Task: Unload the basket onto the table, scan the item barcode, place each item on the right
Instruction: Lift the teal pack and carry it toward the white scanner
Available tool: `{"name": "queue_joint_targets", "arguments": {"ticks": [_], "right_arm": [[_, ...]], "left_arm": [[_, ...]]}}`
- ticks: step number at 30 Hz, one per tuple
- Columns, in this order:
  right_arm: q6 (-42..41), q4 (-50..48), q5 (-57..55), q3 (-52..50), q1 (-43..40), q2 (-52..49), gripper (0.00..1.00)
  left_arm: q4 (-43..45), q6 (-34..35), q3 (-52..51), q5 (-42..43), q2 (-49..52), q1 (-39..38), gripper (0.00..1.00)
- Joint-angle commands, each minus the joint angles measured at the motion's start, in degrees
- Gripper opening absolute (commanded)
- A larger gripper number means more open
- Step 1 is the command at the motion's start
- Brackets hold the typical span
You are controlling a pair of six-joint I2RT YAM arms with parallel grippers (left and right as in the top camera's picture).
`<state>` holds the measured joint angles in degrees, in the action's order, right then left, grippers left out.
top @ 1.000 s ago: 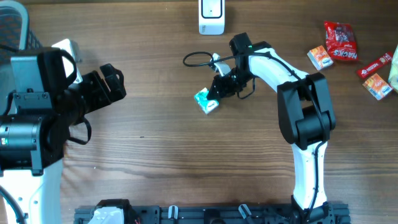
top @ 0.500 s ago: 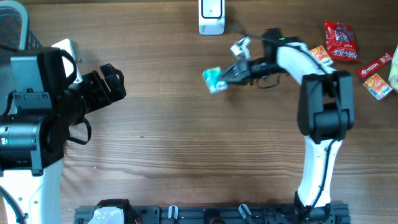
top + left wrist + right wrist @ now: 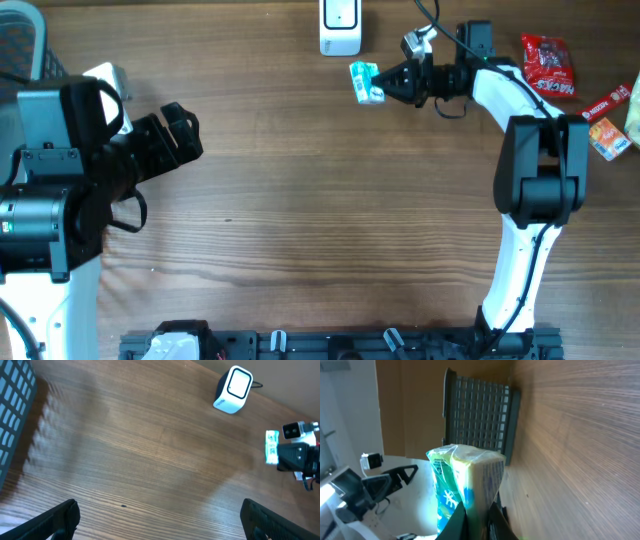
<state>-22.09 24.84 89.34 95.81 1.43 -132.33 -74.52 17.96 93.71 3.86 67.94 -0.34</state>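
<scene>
My right gripper (image 3: 392,81) is clamped on the green packet (image 3: 365,82), which sticks out at its 9 o'clock with its long axis running 12 to 6. The scanner (image 3: 340,27) sits near, at the packet's 11 o'clock. The left gripper (image 3: 188,135) gapes wide, well apart. A second ago the packet was lower, towards 7 o'clock.

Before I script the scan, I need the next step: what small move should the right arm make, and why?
Probably carry the green packet a little left, in front of the white scanner. The right tool is shut on the packet, which hangs just right of the scanner's window.
</scene>
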Motion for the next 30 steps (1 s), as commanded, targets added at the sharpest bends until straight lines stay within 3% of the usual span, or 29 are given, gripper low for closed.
{"name": "queue_joint_targets", "arguments": {"ticks": [1,11,30], "right_arm": [[-16.02,-6.62,3.65,0.9,2.03,-1.07,0.04],[-21.66,-10.78,3.65,0.9,6.14,-1.05,0.04],[-26.34,-16.11,3.61,0.9,6.49,-1.05,0.04]], "left_arm": [[0.11,0.52,0.04,-0.74,0.07,0.35,1.0],[0.11,0.52,0.04,-0.74,0.07,0.35,1.0],[0.11,0.52,0.04,-0.74,0.07,0.35,1.0]]}}
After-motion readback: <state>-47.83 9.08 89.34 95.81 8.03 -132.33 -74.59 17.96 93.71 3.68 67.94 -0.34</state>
